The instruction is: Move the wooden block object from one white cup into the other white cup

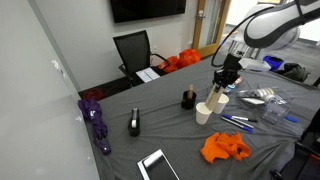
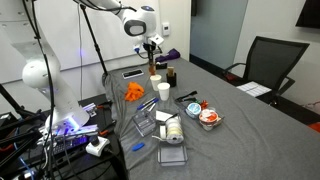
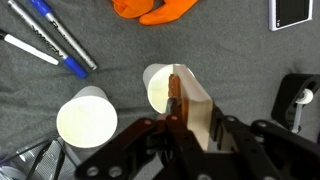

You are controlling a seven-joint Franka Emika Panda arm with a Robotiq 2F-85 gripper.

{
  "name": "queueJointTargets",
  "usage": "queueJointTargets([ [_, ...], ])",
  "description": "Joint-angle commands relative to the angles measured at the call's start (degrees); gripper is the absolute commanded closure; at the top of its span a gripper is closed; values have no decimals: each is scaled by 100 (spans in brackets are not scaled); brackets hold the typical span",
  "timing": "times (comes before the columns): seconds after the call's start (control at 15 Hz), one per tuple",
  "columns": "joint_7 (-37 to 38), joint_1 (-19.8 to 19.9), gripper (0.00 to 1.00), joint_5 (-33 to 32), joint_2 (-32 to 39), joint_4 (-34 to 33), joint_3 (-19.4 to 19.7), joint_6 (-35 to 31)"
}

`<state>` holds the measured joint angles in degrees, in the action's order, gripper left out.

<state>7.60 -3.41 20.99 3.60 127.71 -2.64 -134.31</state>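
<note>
Grey table (image 3: 110, 55): end effector (image 3: 175, 120) grips wooden block (image 3: 174, 95) above cup (image 3: 155, 88) rim.

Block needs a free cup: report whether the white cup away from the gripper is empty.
Empty: the wrist view shows the white cup plain white inside, nothing there. The gripper holds the wooden block at the other cup.

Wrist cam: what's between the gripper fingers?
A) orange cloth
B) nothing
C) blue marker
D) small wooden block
D: in the wrist view the gripper pinches a thin brown wooden block right in front of a white cup, while the orange cloth lies apart on the table.
</note>
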Motion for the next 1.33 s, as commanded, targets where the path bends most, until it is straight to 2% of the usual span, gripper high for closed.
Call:
queueJointTargets([
  [0.0,514,-90,93,-201,330,-208,-82,-357],
  [0.6,1409,-186,93,-961,861,-505,1,-488],
  [1.27,1374,-167,93,-950,1094,-493,3,-594],
])
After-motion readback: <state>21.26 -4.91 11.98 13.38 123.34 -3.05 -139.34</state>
